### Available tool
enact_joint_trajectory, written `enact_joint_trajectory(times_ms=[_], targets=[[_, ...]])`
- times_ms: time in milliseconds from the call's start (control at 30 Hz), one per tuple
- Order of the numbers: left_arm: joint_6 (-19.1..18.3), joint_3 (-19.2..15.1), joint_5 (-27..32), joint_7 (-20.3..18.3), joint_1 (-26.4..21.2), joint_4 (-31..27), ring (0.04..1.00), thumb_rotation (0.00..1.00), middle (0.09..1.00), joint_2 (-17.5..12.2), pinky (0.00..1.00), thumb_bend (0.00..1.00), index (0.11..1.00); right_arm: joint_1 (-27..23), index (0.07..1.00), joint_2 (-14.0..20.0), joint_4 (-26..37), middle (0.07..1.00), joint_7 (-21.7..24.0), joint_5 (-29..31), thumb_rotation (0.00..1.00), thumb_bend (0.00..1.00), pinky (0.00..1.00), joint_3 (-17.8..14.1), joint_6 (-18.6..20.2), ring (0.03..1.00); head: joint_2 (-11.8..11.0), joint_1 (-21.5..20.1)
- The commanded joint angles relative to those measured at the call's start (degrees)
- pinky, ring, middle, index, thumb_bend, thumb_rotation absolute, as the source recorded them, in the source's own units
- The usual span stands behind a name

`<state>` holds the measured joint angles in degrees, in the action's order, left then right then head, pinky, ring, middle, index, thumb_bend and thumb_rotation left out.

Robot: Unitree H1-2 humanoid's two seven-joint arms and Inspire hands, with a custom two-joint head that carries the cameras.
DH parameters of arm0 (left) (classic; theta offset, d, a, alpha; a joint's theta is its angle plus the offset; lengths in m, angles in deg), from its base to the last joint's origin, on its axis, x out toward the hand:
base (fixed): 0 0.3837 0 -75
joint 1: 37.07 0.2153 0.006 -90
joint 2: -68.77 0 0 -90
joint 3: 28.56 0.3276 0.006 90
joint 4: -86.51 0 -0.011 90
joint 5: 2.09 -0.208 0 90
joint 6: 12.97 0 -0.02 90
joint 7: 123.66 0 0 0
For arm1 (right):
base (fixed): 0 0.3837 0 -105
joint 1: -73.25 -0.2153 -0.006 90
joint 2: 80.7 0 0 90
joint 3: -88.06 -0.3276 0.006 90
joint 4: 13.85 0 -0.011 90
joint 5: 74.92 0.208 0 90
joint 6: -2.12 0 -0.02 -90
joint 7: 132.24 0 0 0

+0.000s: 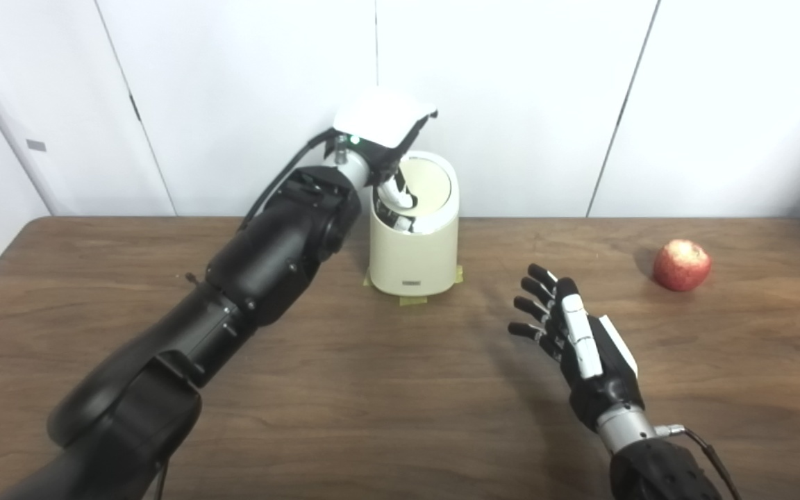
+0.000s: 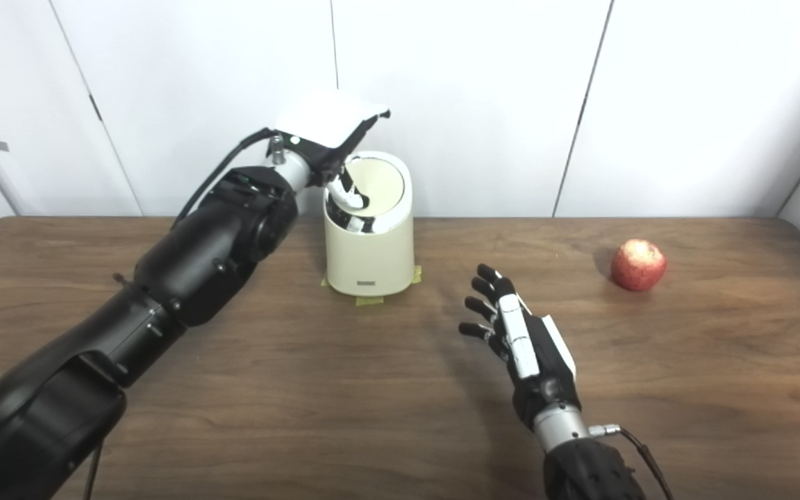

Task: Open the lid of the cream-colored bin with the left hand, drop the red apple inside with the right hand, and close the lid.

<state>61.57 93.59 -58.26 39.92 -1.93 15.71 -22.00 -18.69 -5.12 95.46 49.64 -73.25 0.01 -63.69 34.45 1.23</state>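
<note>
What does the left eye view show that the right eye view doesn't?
Only the left eye view: more wall left of the small grey plate on the white wall panel near mid-height. Only the right eye view: more table right of the red apple. Both: the left hand at the cream-colored bin's lid, the right hand open above the brown wooden table.

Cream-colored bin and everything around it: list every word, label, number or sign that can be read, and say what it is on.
No text can be read in either view.
Bin: a small dark label near its base, too small and blurred to read.
Wall: a small grey tag, nothing legible on it.
</note>
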Motion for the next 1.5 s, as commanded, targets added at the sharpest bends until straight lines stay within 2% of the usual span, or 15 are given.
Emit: enact_joint_trajectory(times_ms=[0,100,133,200,300,333,400,667,767,967,1100,1233,1333,1433,1467], targets=[[-2.13,-3.90,2.62,-0.64,-1.55,-2.90,0.848,0.00,0.864,0.19,0.78,0.96,0.883,-1.88,0.910,-0.35,2.03,0.916,-0.21,-0.31,1.00,0.54,0.74,0.10,-1.07,0.875,0.17,-0.05],[-5.58,-12.03,10.60,-2.47,0.13,-10.12,0.757,0.00,0.829,2.52,0.62,0.92,0.835,-1.91,0.910,-0.27,1.94,0.915,-0.36,-0.63,1.00,0.54,0.74,0.14,-1.34,0.873,0.41,-0.18],[-7.22,-14.43,12.66,-3.20,0.78,-13.54,0.666,0.00,0.803,3.18,0.54,0.88,0.821,-1.93,0.907,-0.27,1.91,0.913,-0.38,-0.52,1.00,0.55,0.74,0.00,-1.30,0.871,0.43,-0.15],[-10.14,-18.85,16.67,-3.63,1.98,-19.27,0.625,0.00,0.767,4.80,0.54,0.85,0.794,-2.03,0.907,-0.30,1.79,0.914,-0.35,-0.17,1.00,0.55,0.75,-0.31,-1.17,0.874,0.32,0.05],[-11.36,-25.14,23.15,-3.36,4.03,-25.01,0.730,0.00,0.773,7.28,0.63,0.76,0.773,-2.06,0.909,-0.20,1.72,0.919,-0.13,0.16,1.00,0.54,0.76,-0.50,-1.27,0.881,0.11,0.09],[-11.42,-27.68,24.68,-3.31,4.91,-27.18,0.753,0.00,0.781,8.54,0.66,0.69,0.780,-2.11,0.908,-0.21,1.68,0.921,-0.14,0.16,1.00,0.54,0.76,-0.51,-1.28,0.883,0.05,0.02],[-11.45,-31.66,26.25,-2.62,6.49,-30.79,0.736,0.00,0.752,10.75,0.63,0.62,0.738,-2.26,0.906,-0.17,1.51,0.922,-0.11,0.20,1.00,0.53,0.76,-0.49,-1.36,0.883,-0.05,-0.10],[-11.45,-39.84,28.93,-4.67,14.00,-40.16,0.750,0.10,0.755,14.65,0.68,0.43,0.743,-2.62,0.901,-0.35,1.16,0.919,-0.23,0.77,1.00,0.53,0.77,-1.00,-1.76,0.887,0.05,-1.16],[-11.45,-41.99,31.37,-5.75,18.82,-42.77,0.744,0.21,0.770,15.13,0.69,0.39,0.759,-2.70,0.899,-0.68,1.74,0.918,-0.38,1.54,0.93,0.52,0.75,-1.66,-1.43,0.888,-0.06,-1.62],[-11.41,-44.07,41.04,-6.44,31.49,-45.35,0.838,0.56,0.851,14.42,0.82,0.40,0.878,-2.43,0.913,-0.11,2.82,0.922,-0.92,0.48,0.63,0.46,0.78,-2.07,-1.32,0.887,0.36,-3.75],[-11.19,-44.10,46.18,-4.00,38.50,-46.02,0.852,0.66,0.870,14.68,0.82,0.46,0.902,-2.16,0.910,0.15,3.70,0.902,-1.38,0.50,0.36,0.55,0.71,-3.01,-1.01,0.844,0.49,-4.60],[-11.21,-41.97,46.04,-1.88,44.98,-46.81,0.871,0.82,0.893,14.11,0.84,0.42,0.923,-1.90,0.904,2.28,3.73,0.901,-1.97,-2.17,0.16,0.63,0.71,-3.52,-2.85,0.855,0.69,-5.45],[-11.30,-41.91,48.56,-0.20,47.19,-47.11,0.895,0.87,0.917,14.86,0.88,0.41,0.942,-2.00,0.909,4.55,2.33,0.911,-1.99,-3.31,0.12,0.65,0.72,-4.54,-5.35,0.855,0.85,-6.92],[-11.30,-42.11,51.15,1.19,48.05,-46.92,0.914,0.86,0.934,15.00,0.92,0.44,0.954,-2.77,0.904,7.03,0.36,0.913,-1.98,-4.07,0.06,0.70,0.71,-5.90,-7.92,0.842,1.01,-9.10],[-11.24,-42.05,51.78,1.63,48.36,-46.82,0.917,0.86,0.939,14.80,0.93,0.45,0.960,-3.21,0.896,8.10,-0.34,0.903,-2.19,-5.05,0.07,0.73,0.75,-6.25,-8.86,0.824,1.01,-10.47]])
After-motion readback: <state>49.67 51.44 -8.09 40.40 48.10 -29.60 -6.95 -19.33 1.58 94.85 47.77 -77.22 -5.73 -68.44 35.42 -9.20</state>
